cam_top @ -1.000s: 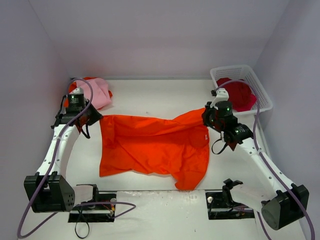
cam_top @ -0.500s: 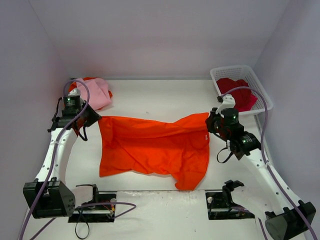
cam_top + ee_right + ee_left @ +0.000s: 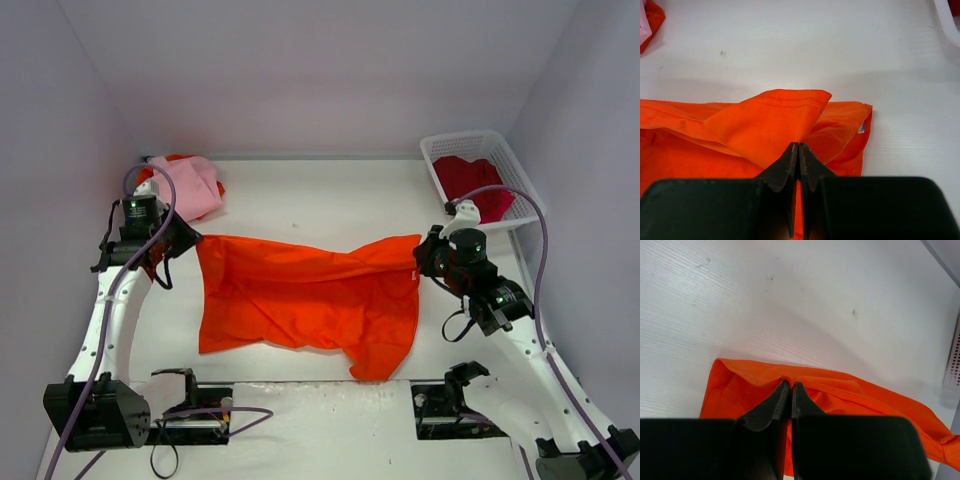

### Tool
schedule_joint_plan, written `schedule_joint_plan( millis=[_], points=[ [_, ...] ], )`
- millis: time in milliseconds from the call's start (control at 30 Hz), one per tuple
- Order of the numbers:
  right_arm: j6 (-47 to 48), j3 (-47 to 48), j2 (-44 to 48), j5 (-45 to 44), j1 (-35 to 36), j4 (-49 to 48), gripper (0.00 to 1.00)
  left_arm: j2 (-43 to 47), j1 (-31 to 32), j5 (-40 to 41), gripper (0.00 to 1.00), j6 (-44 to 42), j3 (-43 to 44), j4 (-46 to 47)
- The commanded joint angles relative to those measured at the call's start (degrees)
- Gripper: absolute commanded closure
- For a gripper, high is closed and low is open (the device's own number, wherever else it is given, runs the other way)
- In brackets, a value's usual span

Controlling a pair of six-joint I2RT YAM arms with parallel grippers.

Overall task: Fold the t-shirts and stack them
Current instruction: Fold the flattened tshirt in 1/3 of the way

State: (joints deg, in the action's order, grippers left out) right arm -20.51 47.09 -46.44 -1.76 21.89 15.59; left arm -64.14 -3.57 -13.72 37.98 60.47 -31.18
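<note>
Orange t-shirt lies spread mid-desk, its far edge stretched between both arms; left end effector is pinched tight on the far-left corner; right end effector is pinched tight on the far-right corner; a pink shirt sits far left; a red garment lies in the white basket.

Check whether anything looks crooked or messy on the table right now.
The orange t-shirt lies askew: it is creased, its near hem juts toward the arms on the right, and a corner is folded over at the right end effector. The left end effector pinches the opposite far corner.
</note>
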Motion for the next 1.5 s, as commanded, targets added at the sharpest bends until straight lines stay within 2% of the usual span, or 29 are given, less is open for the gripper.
schedule_joint_plan(
  millis=[0, 400, 733, 833, 967, 1167, 1467],
  points=[
    [-3.0, 0.1, 1.9, -1.1, 0.6, 0.1, 1.00, 2.1, -0.5, -0.4, 1.00, 0.9, 0.0, 0.3],
    [-6.4, -1.6, 3.3, -2.3, 2.0, 2.8, 1.00, 0.2, -1.3, -2.2, 1.00, 3.2, -1.0, 1.7],
    [-10.3, -2.2, 3.3, -5.0, 6.3, 3.5, 1.00, -1.6, -11.1, -12.1, 1.00, 3.7, -5.3, 6.1],
    [-12.0, -2.6, 2.3, -7.5, 8.7, 3.5, 1.00, -2.0, -11.2, -12.4, 1.00, 3.5, -5.6, 6.7],
    [-15.3, -2.7, 1.0, -14.4, 15.5, 4.1, 1.00, -2.6, -11.2, -12.9, 1.00, 3.4, -5.9, 7.2],
    [-18.3, -2.3, -1.6, -19.5, 20.4, 5.1, 1.00, -2.0, -11.2, -13.4, 1.00, 3.0, -7.2, 7.4],
    [-24.3, -2.8, 0.4, -26.4, 22.2, 8.0, 1.00, -0.1, -11.2, -13.5, 1.00, 1.8, -8.2, 6.1]
  ],
)
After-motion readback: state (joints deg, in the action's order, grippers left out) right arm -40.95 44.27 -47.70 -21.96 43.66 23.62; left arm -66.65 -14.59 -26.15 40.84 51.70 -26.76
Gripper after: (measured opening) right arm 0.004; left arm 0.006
